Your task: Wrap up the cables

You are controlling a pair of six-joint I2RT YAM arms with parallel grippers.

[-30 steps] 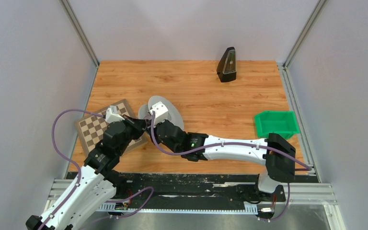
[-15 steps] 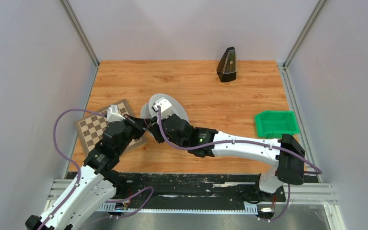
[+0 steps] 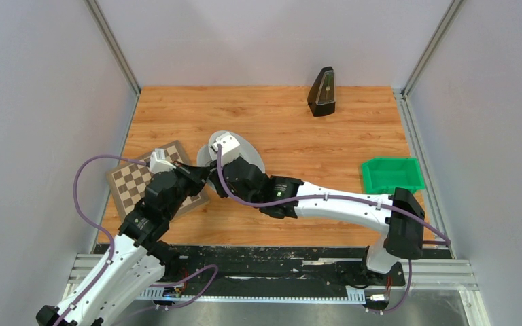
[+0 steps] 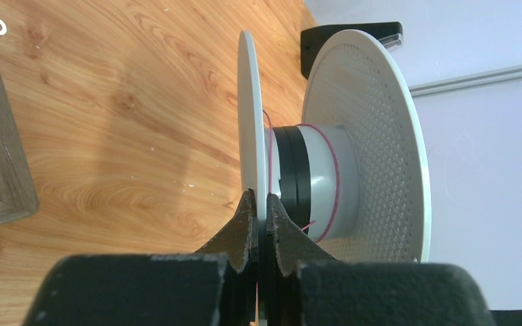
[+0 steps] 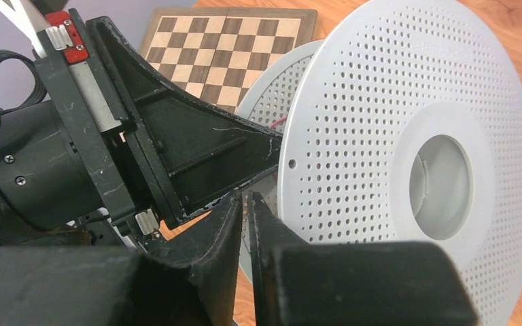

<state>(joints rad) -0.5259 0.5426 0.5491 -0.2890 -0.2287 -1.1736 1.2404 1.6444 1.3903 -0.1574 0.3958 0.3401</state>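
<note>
From the near edge of the surface (image 3: 299, 136) both arms reach in toward the left of middle. The left end effector (image 4: 259, 204) is clenched on the spool (image 4: 248, 115), pinching the rim of its nearer flange between the two black fingers. The right end effector (image 5: 245, 204) sits just beside it, its fingers drawn together to a thin slit. Whether anything lies in that slit cannot be told. Through the right wrist camera, the left arm's dark fingers point at the gap between the flanges.

The spool stands on edge with its two pale perforated flanges upright. Its grey hub (image 4: 323, 187) carries a black band (image 4: 292, 180) and a few turns of a thin red cable (image 4: 336, 178). A short length of the cable strays off near the left fingertips.

A chessboard (image 3: 136, 183) lies flat just left of the spool, partly under the left arm. A green bin (image 3: 392, 174) sits well apart by the right edge. At the far edge stands a black wedge-shaped object (image 3: 322, 92), upright and alone.
</note>
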